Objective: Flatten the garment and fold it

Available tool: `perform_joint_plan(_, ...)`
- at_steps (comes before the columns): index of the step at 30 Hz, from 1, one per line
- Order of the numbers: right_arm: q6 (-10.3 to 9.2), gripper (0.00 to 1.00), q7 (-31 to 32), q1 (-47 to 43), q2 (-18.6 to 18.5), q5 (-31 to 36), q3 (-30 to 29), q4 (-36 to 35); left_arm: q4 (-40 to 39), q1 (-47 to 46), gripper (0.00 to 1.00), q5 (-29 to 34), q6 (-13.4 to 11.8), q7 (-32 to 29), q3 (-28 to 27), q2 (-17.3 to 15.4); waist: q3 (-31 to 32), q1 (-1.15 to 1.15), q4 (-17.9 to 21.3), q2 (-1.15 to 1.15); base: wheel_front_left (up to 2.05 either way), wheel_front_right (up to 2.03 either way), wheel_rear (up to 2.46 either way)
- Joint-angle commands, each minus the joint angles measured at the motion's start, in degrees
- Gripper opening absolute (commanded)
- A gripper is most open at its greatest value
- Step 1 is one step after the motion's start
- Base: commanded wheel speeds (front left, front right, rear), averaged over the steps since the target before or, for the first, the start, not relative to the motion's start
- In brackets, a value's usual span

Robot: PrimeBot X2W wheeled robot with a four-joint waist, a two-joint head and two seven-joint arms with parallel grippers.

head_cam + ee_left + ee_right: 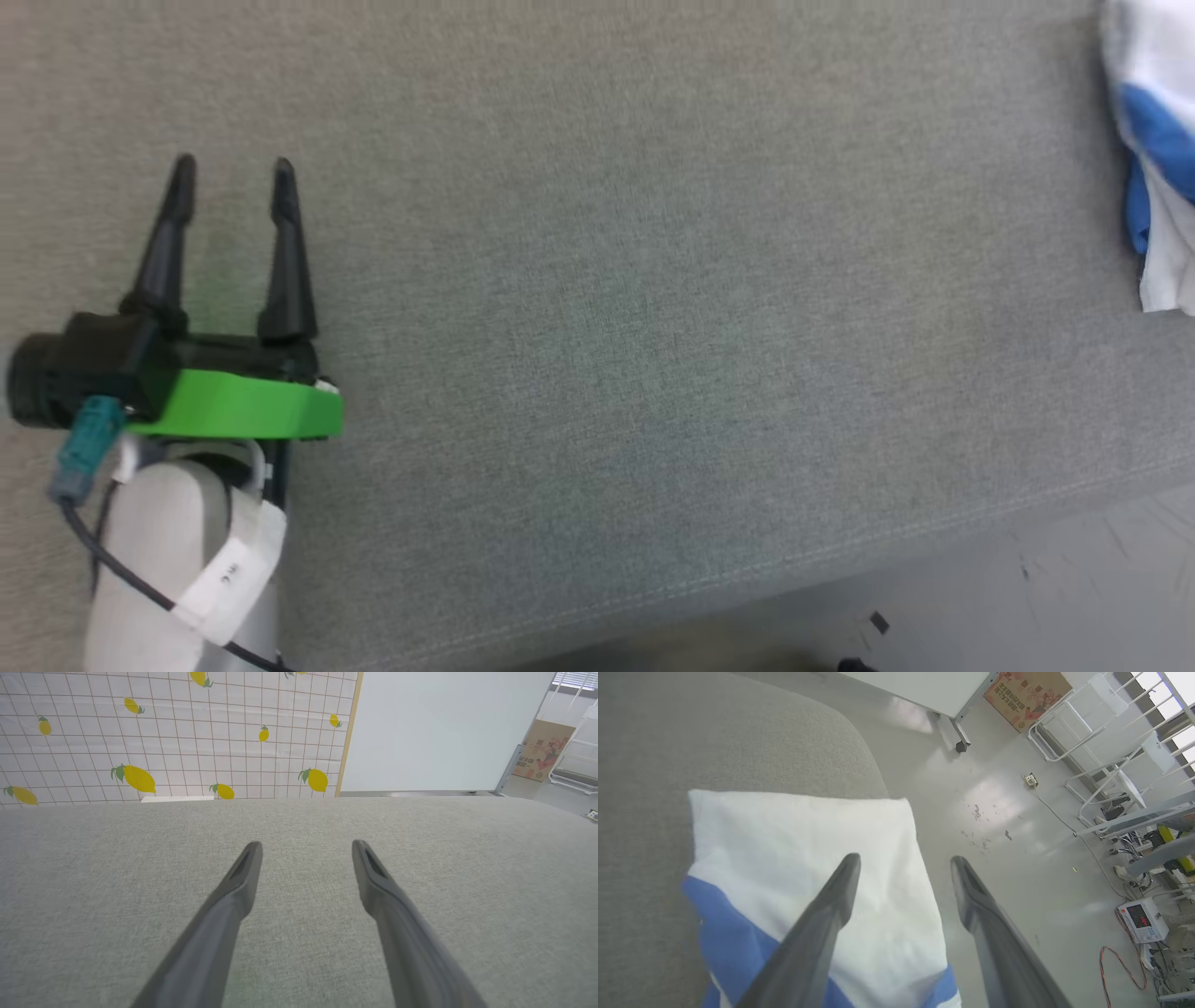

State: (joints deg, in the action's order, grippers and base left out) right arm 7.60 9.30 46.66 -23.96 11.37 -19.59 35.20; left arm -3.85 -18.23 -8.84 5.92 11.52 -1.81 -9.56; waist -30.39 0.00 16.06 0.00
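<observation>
The garment (1158, 140), white with bright blue parts, lies folded at the far right edge of the head view on the grey fabric surface (653, 280). In the right wrist view the garment (794, 849) is a white folded block with a blue band, lying near the surface's rounded corner. My right gripper (903, 861) hangs above it with fingers spread, open, holding nothing. My left gripper (233, 173) is at the lower left of the head view, far from the garment, open over bare grey fabric. The left gripper (306, 845) stands apart with nothing between its fingers.
The surface's front edge (840, 551) runs along the lower right of the head view, pale floor (1074, 597) beyond. The right wrist view shows floor past the corner, a white metal rack (1111, 718), a cardboard box (1027, 693) and cables. A lemon-print wall (177, 732) stands behind the surface.
</observation>
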Motion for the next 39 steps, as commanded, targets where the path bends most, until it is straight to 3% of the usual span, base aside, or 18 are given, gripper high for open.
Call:
perform_joint_plan(1,-0.11,1.00,-1.1,-1.1,0.1,-0.5,0.1,-0.7,0.8,0.8,1.00,-0.4,-0.3,0.8,0.2,0.5,4.1,0.00,-1.8,0.00,0.00,0.00,0.00)
perform_joint_plan(11,-0.11,1.00,-6.4,-9.0,2.7,-10.5,4.4,-9.2,7.7,3.0,1.00,-2.6,-0.7,2.8,1.0,3.3,14.0,0.00,-5.8,0.00,0.00,0.00,0.00)
perform_joint_plan(22,-0.11,1.00,-12.3,-25.0,8.9,-20.8,11.4,-28.6,13.3,4.8,1.00,-5.1,-0.8,3.4,3.2,5.5,20.8,0.00,-11.2,0.00,0.00,0.00,0.00)
perform_joint_plan(28,-0.11,1.00,-13.7,-33.0,13.3,-22.0,12.9,-34.9,14.0,5.7,1.00,-5.4,-0.8,3.5,3.8,6.1,22.6,0.00,-13.1,0.00,0.00,0.00,0.00)
perform_joint_plan(39,-0.11,1.00,-17.6,-42.9,19.4,-19.8,12.9,-37.2,13.9,8.8,1.00,-5.6,-1.2,3.5,4.6,6.6,24.5,0.00,-14.4,0.00,0.00,0.00,0.00)
